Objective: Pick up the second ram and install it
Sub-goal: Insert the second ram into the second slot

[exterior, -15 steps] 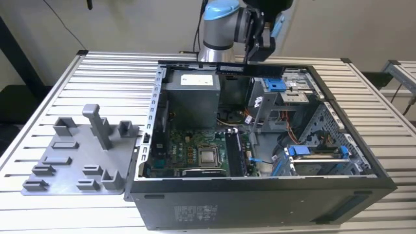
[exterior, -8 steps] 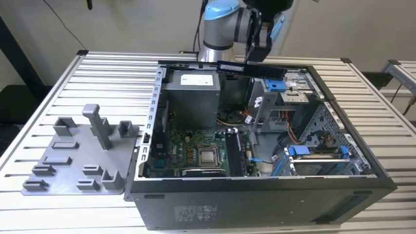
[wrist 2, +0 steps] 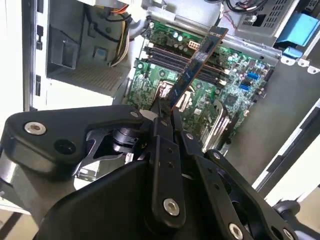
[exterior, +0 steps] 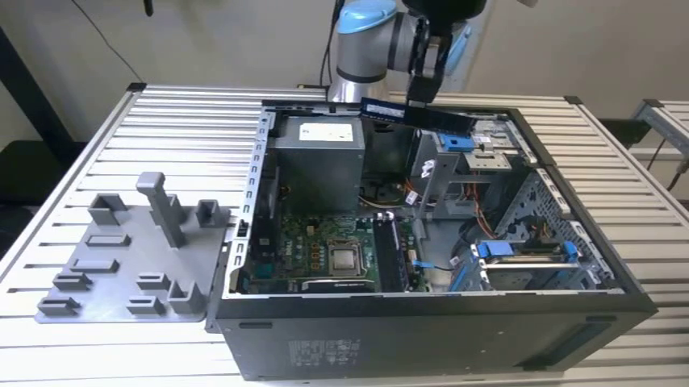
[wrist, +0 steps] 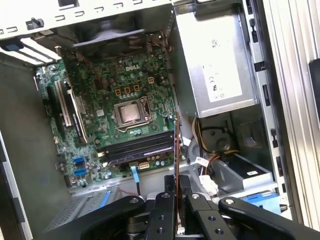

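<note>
My gripper (exterior: 422, 95) hangs above the back of the open computer case (exterior: 431, 322), shut on a ram stick (exterior: 418, 114). The stick is a dark blue-green board held near its middle, roughly level and clear of the case. In the second wrist view the ram (wrist 2: 197, 60) runs out from the gripper (wrist 2: 164, 111) over the motherboard (wrist 2: 165, 75). In the first wrist view the ram (wrist: 176, 145) shows edge-on above the gripper (wrist: 176, 192), beside the long black memory slots (wrist: 135, 147). Those slots (exterior: 390, 254) lie next to the processor (exterior: 347, 260), well below the stick.
A grey power supply (exterior: 318, 153) fills the case's back corner on the exterior view's left. Drive bays with blue tabs (exterior: 517, 250) and loose cables (exterior: 377, 193) sit on the right. A grey holder tray (exterior: 129, 258) lies on the slatted table (exterior: 86, 145) beside the case.
</note>
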Robot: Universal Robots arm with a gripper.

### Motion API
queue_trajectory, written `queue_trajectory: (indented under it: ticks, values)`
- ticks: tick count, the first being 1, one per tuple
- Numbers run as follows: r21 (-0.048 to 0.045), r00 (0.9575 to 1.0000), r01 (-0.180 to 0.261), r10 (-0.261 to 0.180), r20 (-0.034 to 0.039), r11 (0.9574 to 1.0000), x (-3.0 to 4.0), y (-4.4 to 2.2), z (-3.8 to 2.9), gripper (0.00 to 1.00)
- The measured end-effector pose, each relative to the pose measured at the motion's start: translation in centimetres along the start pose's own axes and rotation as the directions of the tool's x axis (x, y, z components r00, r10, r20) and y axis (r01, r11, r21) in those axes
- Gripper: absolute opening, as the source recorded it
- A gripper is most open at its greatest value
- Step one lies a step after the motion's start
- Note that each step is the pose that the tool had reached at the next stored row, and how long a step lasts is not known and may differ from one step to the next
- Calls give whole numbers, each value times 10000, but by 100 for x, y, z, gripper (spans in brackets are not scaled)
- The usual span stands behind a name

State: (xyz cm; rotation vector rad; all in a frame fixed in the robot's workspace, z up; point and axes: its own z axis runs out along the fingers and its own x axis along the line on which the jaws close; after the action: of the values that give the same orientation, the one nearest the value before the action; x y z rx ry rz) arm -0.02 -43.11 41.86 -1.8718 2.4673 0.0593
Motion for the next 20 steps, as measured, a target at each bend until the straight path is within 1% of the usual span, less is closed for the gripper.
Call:
queue_trajectory:
  ticks: [4, 8, 10, 16, 18, 20]
  values:
    - [33, 9985, -547, 547, 3, 9985, 0, 0, 1, 15]
    - [55, 9957, -924, 924, 4, 9957, 0, 0, 1, 15]
    - [59, 9949, -1010, 1010, 4, 9949, 0, 0, 1, 15]
    - [61, 9947, -1029, 1029, 5, 9947, 0, 0, 1, 15]
    - [71, 9928, -1195, 1195, 7, 9928, 0, 0, 1, 15]
    - [86, 9894, -1455, 1455, 10, 9893, 0, 0, 1, 15]
